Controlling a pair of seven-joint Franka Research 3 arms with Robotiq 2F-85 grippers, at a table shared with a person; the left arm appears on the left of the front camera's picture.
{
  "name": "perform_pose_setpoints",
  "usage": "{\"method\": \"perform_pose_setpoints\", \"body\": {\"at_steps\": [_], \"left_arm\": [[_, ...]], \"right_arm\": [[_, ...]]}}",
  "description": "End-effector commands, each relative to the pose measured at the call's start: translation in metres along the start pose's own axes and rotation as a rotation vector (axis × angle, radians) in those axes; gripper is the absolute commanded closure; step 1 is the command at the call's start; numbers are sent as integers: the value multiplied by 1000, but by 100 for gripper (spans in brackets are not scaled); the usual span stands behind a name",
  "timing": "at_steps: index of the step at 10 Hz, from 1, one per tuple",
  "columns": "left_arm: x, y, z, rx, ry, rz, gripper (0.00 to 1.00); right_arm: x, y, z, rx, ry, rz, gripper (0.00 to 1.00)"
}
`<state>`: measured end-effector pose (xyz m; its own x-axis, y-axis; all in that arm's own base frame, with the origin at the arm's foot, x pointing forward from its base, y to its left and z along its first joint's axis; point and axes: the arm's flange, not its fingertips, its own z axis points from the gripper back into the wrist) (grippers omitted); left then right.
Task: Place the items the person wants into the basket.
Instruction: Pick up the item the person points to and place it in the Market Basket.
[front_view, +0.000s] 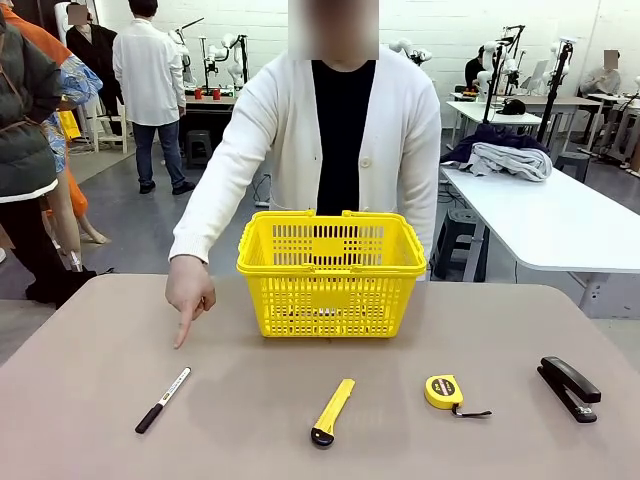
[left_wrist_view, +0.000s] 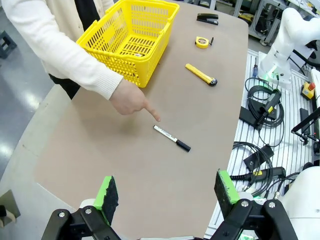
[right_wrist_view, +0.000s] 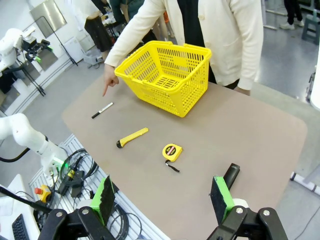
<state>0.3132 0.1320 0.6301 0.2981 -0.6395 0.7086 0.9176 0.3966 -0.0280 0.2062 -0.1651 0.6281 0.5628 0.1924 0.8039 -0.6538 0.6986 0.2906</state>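
A long yellow plastic utility knife with a black tip (front_view: 332, 410) lay at the middle of the brown tabletop's (front_view: 250, 440) near edge; a black stapler (front_view: 569, 388) rested by its right edge.

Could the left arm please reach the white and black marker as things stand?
Probably yes: the open left gripper faces the slim white and black marker across the brown table; only the person's pointing hand hovers near its white end.

Yellow latticed basket (front_view: 330, 300) (white-and-black marker (front_view: 163, 400))
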Motion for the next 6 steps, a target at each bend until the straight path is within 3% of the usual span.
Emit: {"method": "perform_pose_setpoints", "body": {"at_steps": [1,4,6], "left_arm": [[35,-15,-26,53,177,116,0],[79,-62,-114,117,624,231,0],[71,-68,-182,129,734,298,0]], "right_arm": [[0,-1,-2,15,-10,13,0],[0,-1,-2,15,-10,13,0],[0,-1,-2,15,-10,13,0]]}}
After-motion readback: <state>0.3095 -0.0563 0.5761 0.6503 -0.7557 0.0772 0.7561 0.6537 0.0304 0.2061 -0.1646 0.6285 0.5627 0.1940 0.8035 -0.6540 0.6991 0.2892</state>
